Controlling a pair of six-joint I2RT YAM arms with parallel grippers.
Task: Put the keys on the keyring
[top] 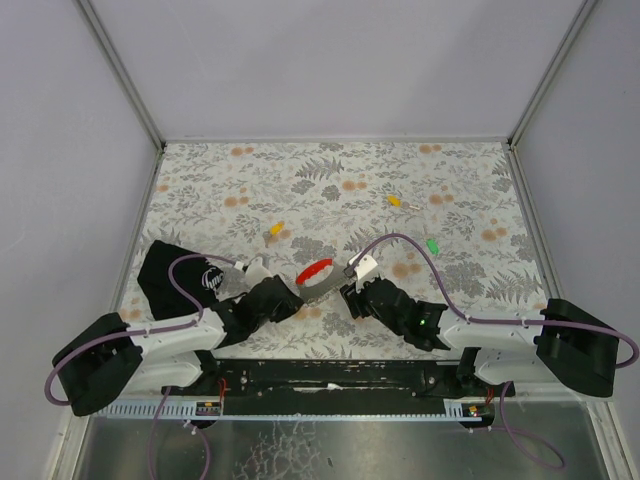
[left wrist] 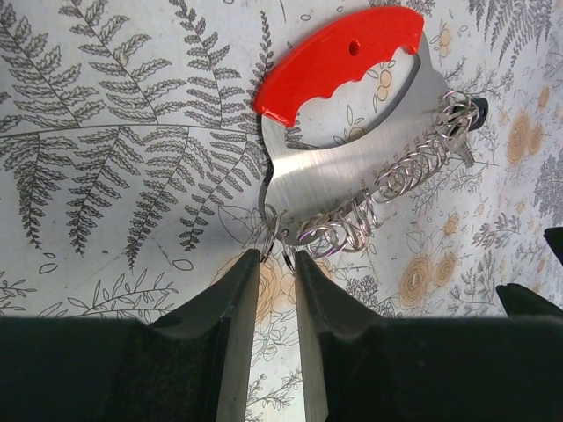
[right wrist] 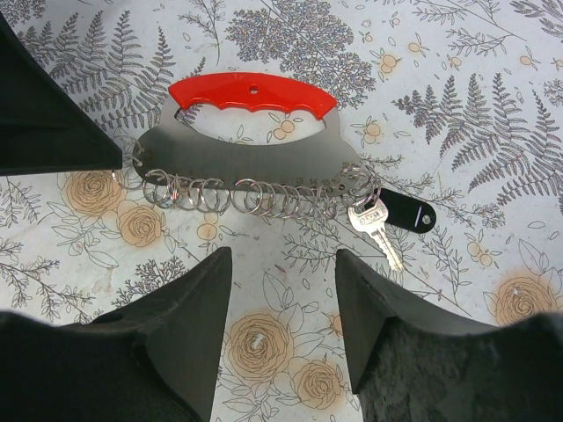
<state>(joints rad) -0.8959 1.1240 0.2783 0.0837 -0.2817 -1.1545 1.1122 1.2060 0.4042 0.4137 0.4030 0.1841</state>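
The keyring, a red loop (top: 314,270) on a flat grey fan-shaped plate (left wrist: 352,167) edged with several wire rings, lies on the floral table between my arms. My left gripper (left wrist: 275,258) is nearly closed, its tips around the end ring at the plate's corner. My right gripper (right wrist: 281,264) is open and empty just short of the row of rings (right wrist: 255,195). A silver key with a black tag beside it hangs on the ring at the plate's other end. Yellow (top: 277,230), orange (top: 394,200) and green (top: 432,244) keys lie loose farther back.
A black pouch (top: 170,272) lies at the left by my left arm. The left gripper's body shows at the upper left of the right wrist view (right wrist: 53,114). White walls enclose the table (top: 300,170) on three sides.
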